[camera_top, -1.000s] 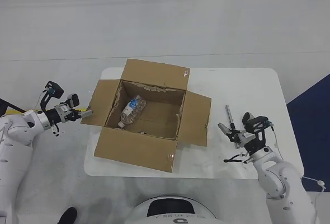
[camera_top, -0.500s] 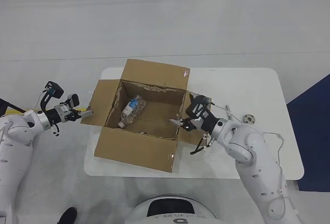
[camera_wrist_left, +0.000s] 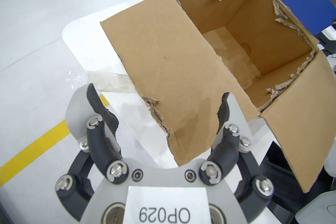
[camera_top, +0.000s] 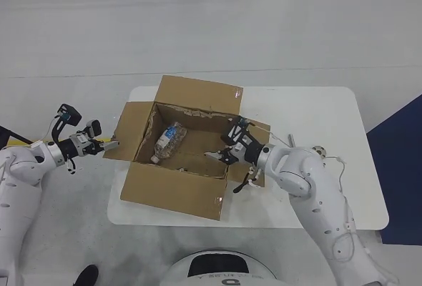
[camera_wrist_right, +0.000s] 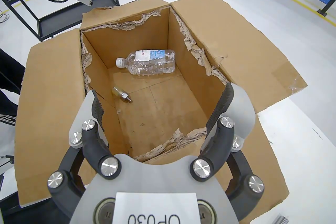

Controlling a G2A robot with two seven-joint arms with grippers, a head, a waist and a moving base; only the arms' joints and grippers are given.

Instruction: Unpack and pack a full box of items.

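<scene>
The fingers (camera_wrist_right: 226,101) of the right gripper (camera_wrist_right: 161,93) are spread wide and hold nothing. They are just inside the right rim of the box's opening, pointing left and nearly level. The left gripper (camera_wrist_left: 157,93) is just as wide apart and also empty. It sits just past the table's left edge, with the end of the box's left flap between its fingers but, as far as I can tell, not pinched.

The white table (camera_top: 318,107) carries a cardboard box (camera_top: 175,189) on its left half, all four flaps folded out. A clear plastic bottle (camera_wrist_right: 149,62) lies on its side on the box floor, against the far left corner. A small metal fitting (camera_wrist_right: 121,94) lies nearer the front wall. On the bare right half of the table are a thin rod (camera_top: 291,137) and a small round metal piece (camera_top: 321,151).

I judge the unpacking nearly done (or the repacking barely begun; the scene fits either). If it is unpacking, the bottle and fitting are left to lift out, then everything goes back in and the flaps get closed.
</scene>
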